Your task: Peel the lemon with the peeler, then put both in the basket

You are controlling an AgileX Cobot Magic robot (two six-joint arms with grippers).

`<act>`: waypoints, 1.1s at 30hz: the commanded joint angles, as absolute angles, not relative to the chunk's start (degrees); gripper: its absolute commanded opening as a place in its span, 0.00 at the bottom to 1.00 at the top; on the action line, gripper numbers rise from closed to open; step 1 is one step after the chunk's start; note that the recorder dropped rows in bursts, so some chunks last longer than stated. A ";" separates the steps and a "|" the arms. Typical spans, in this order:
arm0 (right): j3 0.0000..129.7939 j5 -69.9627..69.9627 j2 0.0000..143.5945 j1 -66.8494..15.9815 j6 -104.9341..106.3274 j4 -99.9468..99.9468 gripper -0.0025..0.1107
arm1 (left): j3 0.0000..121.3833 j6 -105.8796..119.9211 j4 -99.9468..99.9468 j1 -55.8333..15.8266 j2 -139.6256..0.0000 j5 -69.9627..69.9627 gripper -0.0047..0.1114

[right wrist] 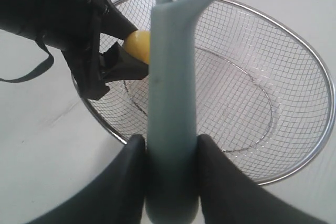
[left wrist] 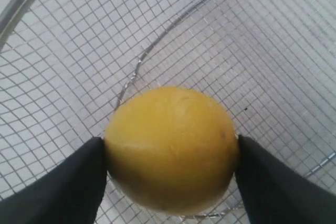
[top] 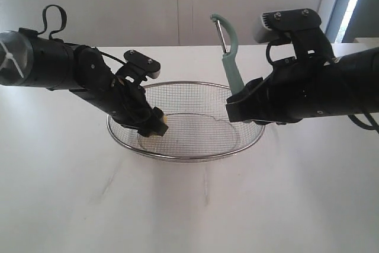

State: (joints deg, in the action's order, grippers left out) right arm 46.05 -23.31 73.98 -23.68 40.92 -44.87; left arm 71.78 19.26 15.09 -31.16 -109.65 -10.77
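Basket (top: 201, 119): shallow oval of silver wire mesh with a shiny rim, sitting on the desk (top: 177, 205).
Lemon (left wrist: 170, 150): yellow and smooth, skin whole on the visible side. Clamped by its sides in the left pincer (top: 151, 124), low inside the basket's left part; contact with the mesh unclear.
Peeler (top: 231, 63): pale teal handle, upright with the blade end up. Lower handle clamped in the right pincer (right wrist: 170, 145) at the basket's right side.

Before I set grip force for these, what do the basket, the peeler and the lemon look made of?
Basket: silver wire mesh with a thicker shiny rim, evidently metal. Peeler: matte pale teal handle, probably plastic; its thin blade looks metallic. Lemon: smooth, faintly dimpled yellow skin; real fruit or imitation, cannot tell.
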 commanded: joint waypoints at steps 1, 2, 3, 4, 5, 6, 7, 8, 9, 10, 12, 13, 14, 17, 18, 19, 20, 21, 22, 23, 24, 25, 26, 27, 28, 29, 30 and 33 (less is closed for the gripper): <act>46.23 -22.59 73.46 -23.39 40.67 -44.92 0.02 | 72.12 19.41 15.27 -30.98 -109.35 -9.82 0.04; 46.23 -22.59 73.46 -23.39 40.67 -44.92 0.02 | 72.12 19.41 15.27 -30.98 -109.35 -9.82 0.04; 46.23 -22.59 73.46 -23.39 40.67 -44.92 0.02 | 72.12 19.41 15.27 -30.98 -109.35 -9.94 0.04; 46.23 -22.59 73.46 -23.39 40.67 -44.92 0.02 | 72.12 19.41 15.27 -30.98 -109.35 -10.06 0.04; 46.23 -22.59 73.46 -23.39 40.67 -44.92 0.02 | 72.12 19.41 15.27 -30.98 -109.35 -10.06 0.04; 46.23 -22.59 73.46 -23.39 40.67 -45.33 0.02 | 72.12 19.41 15.27 -30.98 -109.35 -10.06 0.04; 46.23 -22.59 73.46 -23.39 40.67 -45.33 0.02 | 72.12 19.41 15.27 -30.98 -109.35 -10.30 0.04; 46.23 -22.59 73.46 -23.39 40.67 -45.33 0.02 | 72.12 19.41 15.27 -30.98 -109.35 -10.30 0.04; 46.23 -22.59 73.46 -23.39 40.67 -45.33 0.02 | 72.12 19.41 15.27 -30.98 -109.35 -10.30 0.04; 46.23 -22.59 73.46 -23.39 40.67 -45.33 0.02 | 72.12 19.41 15.27 -30.98 -109.35 -10.30 0.04; 46.23 -22.13 73.46 -23.39 40.67 -45.30 0.02 | 72.12 19.41 15.27 -30.98 -109.35 -10.30 0.04; 46.23 -21.57 73.69 -23.39 40.67 -45.30 0.02 | 72.12 19.41 15.27 -30.98 -109.35 -10.30 0.04; 46.23 -20.43 74.10 -23.39 40.67 -44.45 0.02 | 72.12 19.41 15.27 -30.98 -109.35 -10.30 0.04; 46.23 -13.91 78.24 -23.39 40.67 -43.42 0.02 | 72.12 19.41 15.27 -30.98 -109.35 -10.41 0.04; 46.23 -12.08 79.77 -23.39 40.67 -43.66 0.02 | 72.12 19.41 15.27 -30.98 -109.35 -10.59 0.04; 46.65 -9.19 82.73 -23.39 40.67 -43.66 0.02 | 72.12 19.41 15.27 -30.98 -109.35 -10.77 0.04; 47.34 -8.65 84.39 -23.39 40.79 -43.66 0.02 | 72.12 19.41 15.27 -30.98 -109.35 -10.77 0.04; 48.91 -8.76 87.68 -23.39 41.80 -43.66 0.02 | 72.12 19.41 15.27 -30.98 -109.35 -10.77 0.04; 50.05 -8.90 89.24 -23.39 42.26 -43.66 0.02 | 72.12 19.41 15.27 -30.98 -109.35 -10.77 0.04; 51.45 -8.65 92.06 -23.39 43.74 -43.66 0.02 | 72.12 19.41 15.27 -30.98 -109.35 -10.77 0.04; 53.06 -8.29 95.01 -23.39 44.34 -43.66 0.02 | 72.12 19.41 15.27 -30.98 -109.35 -10.77 0.04; 53.81 -8.29 96.13 -23.39 44.78 -43.66 0.02 | 72.12 19.41 15.27 -30.98 -109.35 -10.77 0.04; 55.15 -8.76 98.73 -23.39 44.89 -43.66 0.02 | 72.12 19.41 15.27 -30.98 -109.35 -10.77 0.04; 55.70 -9.35 99.73 -23.39 44.89 -43.66 0.02 | 72.12 19.41 15.27 -30.98 -109.35 -10.77 0.04; 56.51 -10.08 101.96 -23.39 44.93 -43.66 0.02 | 72.12 19.41 15.27 -30.98 -109.35 -10.77 0.04; 56.76 -10.35 102.89 -23.39 44.93 -43.66 0.02 | 72.12 19.41 15.27 -30.98 -109.35 -10.77 0.04; 57.17 -11.03 104.27 -23.39 45.18 -43.66 0.02 | 72.12 19.41 15.27 -30.98 -109.35 -10.77 0.04; 58.54 -14.58 106.12 -23.39 47.96 -43.66 0.02 | 72.12 19.41 15.27 -30.98 -109.35 -10.77 0.04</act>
